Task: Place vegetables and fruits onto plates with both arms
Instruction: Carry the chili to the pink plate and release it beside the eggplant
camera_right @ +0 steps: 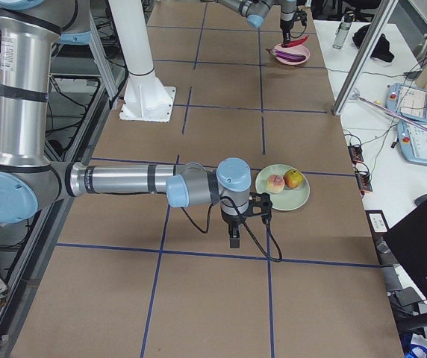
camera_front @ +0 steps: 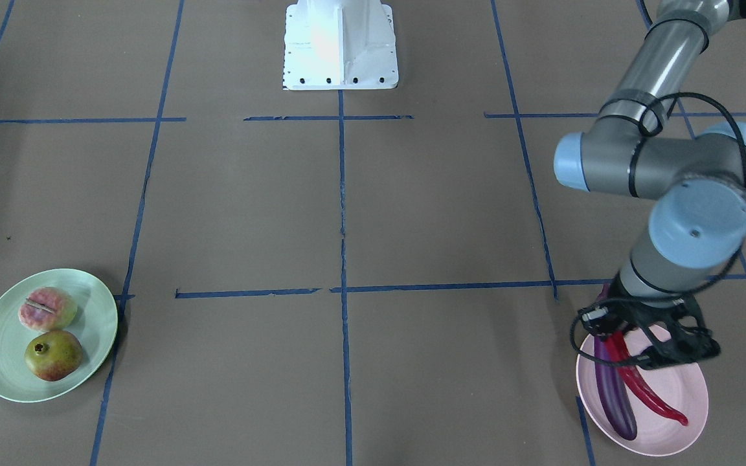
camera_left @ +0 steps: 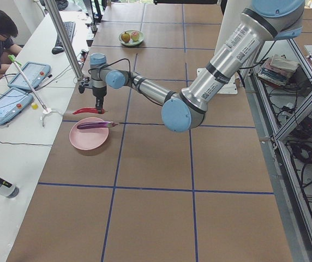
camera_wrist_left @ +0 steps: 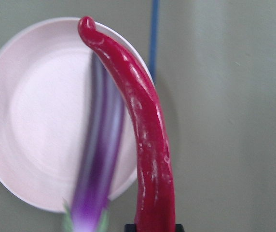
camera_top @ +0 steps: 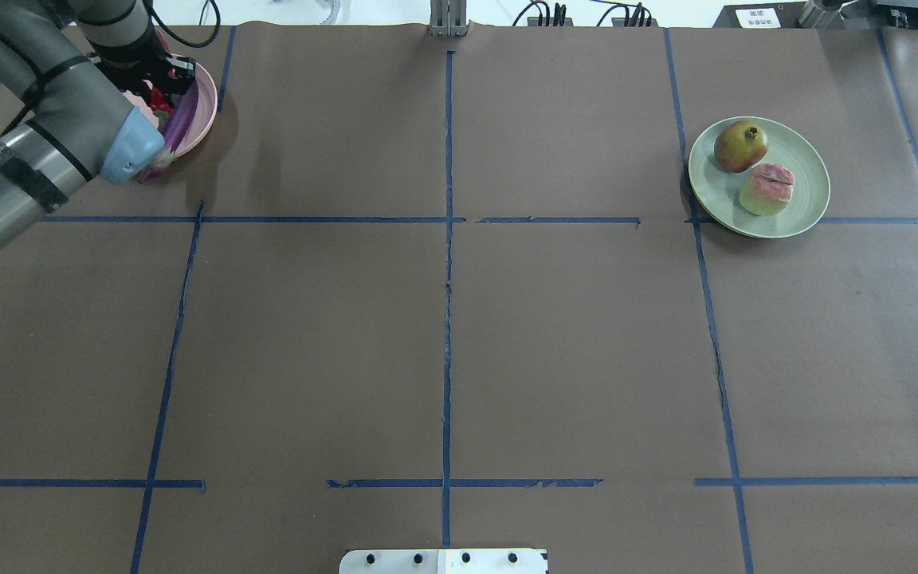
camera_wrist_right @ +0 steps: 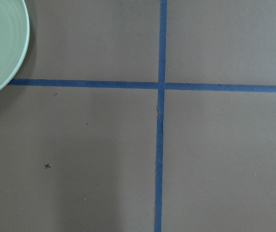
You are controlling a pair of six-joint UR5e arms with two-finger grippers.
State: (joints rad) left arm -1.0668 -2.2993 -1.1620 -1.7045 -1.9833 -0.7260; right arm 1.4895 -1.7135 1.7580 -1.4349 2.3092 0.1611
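Note:
My left gripper is shut on the stem end of the red chili pepper. It holds the pepper just above the pale pink plate. The purple eggplant lies on that plate beside the pepper. The left wrist view shows the pepper over the plate's edge, with the eggplant below it. The peach and the pomegranate lie on the mint green plate. My right gripper hangs over bare table next to the green plate. I cannot tell if it is open or shut.
The table is brown paper with blue tape lines. The white robot base stands at the middle of its robot-side edge. Operators' tablets lie on a side table beyond the pink plate. The green plate's rim shows in the right wrist view.

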